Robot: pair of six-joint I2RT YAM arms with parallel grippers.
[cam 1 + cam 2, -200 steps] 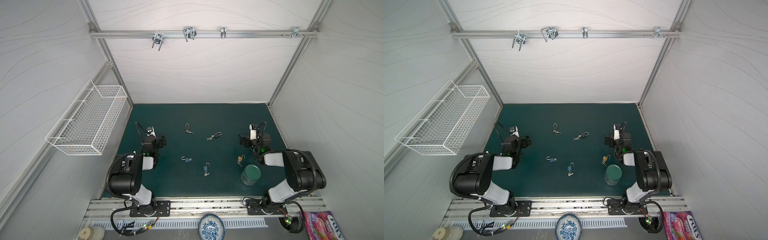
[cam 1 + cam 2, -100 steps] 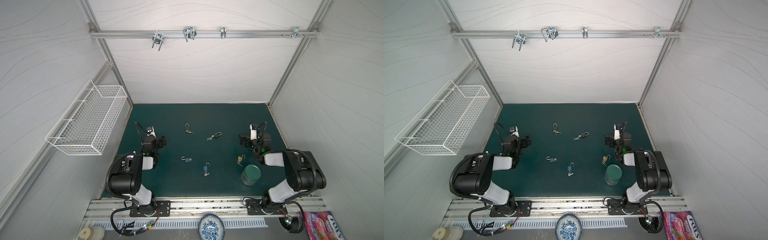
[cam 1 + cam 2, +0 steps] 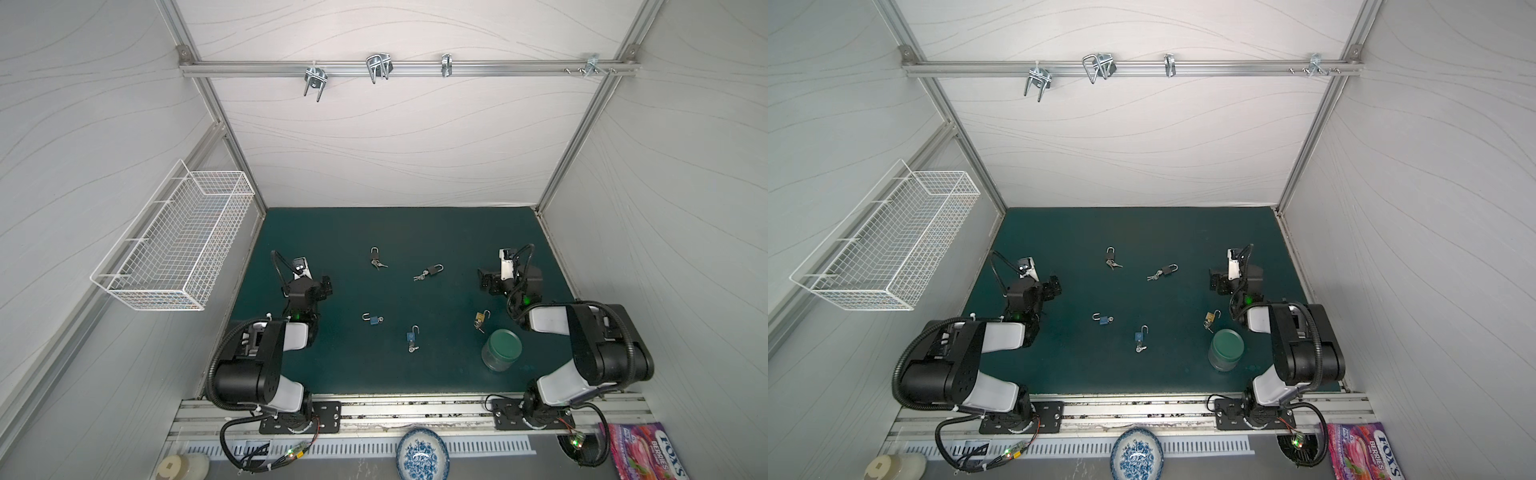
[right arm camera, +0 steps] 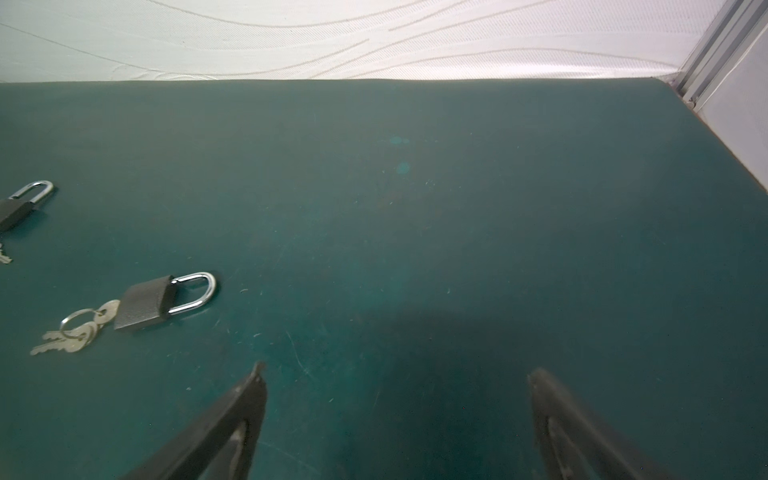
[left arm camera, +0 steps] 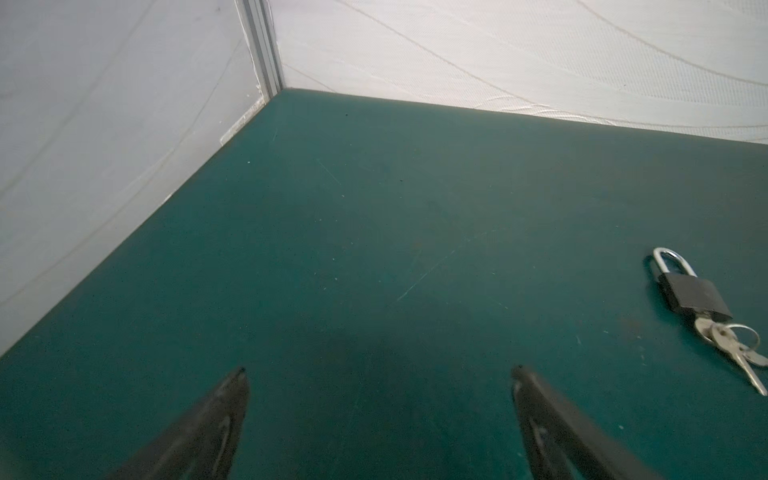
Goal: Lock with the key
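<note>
While both arms sit back at the sides of the tabletop (image 3: 415, 232), you have not yet begun the locking. The left jaws are spread wide with nothing between them, and so are the right jaws, each hanging low over bare green surface. Every lock lies in the stretch between the two pairs of jaws, touching neither. A black padlock (image 5: 694, 297) lies ahead of the left jaws, off toward the middle, with its key ring (image 5: 737, 343) at the keyhole end. A second black padlock (image 4: 147, 303) with its keys (image 4: 68, 334) lies ahead of the right jaws on their inner side. Behind the jaws, toward the arm bases, lie a blue padlock (image 3: 374, 319), another blue padlock (image 3: 412, 336) and a brass padlock (image 3: 480, 319), the last just beside a green-lidded jar (image 3: 501, 351). In both top views these three seem to have their shackles swung open, though they are small. I judge they are your candidates. Next, pick one, steady its body with one pair of jaws, and bring the other down narrow enough to pinch the thin key.
</note>
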